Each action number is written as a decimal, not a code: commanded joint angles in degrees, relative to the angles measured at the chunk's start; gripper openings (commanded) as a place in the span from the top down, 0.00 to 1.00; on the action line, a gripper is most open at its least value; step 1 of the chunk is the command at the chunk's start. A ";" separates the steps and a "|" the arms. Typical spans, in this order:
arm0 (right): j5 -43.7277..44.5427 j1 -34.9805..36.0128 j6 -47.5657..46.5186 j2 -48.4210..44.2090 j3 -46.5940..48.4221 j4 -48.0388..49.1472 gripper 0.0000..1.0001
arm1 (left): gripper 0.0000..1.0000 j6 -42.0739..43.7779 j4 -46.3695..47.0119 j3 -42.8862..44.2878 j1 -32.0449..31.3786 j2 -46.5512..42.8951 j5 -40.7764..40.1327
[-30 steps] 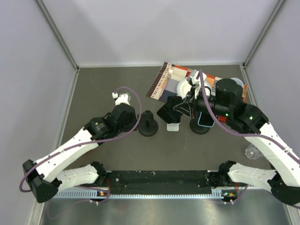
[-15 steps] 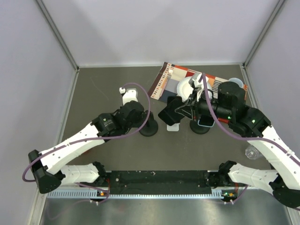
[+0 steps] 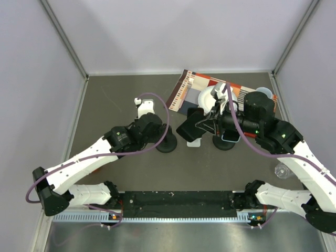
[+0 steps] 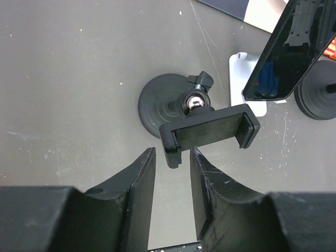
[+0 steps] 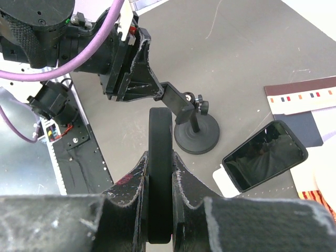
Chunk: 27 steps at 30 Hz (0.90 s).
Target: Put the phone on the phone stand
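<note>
Your left gripper stands part-open. Its two fingers flank the left end of the black plastic clamp cradle atop the black pole stand with a round base, and a sliver of gap shows on either side, so nothing is pinched. I judge that reach part of the job, because the pole stand is the target.

Your right gripper is clenched on a thin matte black slab, seen edge-on from its wrist. The slab is a phone.

Another glossy black phone sits tilted, its lower end over the small white plastic stand and skewed to it rather than square. You cannot tell whether it rests on the lip or is borne up. In the right wrist view it lies apart from those fingers. I would not count the task done until the phone in the right gripper sits in the clamp cradle.

A second black round-based pole stand stands just beyond the phone.

Everything sits on a matte dark grey tabletop marked with pale scratches. A striped patterned mat lies at the far right. Plain pale walls with metal corner posts close in three sides.
</note>
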 commanded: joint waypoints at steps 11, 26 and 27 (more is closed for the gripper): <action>-2.78 0.30 -0.31 -0.62 1.33 5.93 1.00 | 0.58 0.23 1.99 -0.83 -0.12 -0.38 -2.06; -4.27 0.21 -0.75 -0.18 1.42 5.75 1.00 | 0.71 2.08 2.87 -0.83 -0.03 0.67 -2.06; -4.36 0.30 -0.84 -0.09 1.51 5.75 1.00 | 0.72 2.43 2.79 -0.74 -0.03 0.84 -2.06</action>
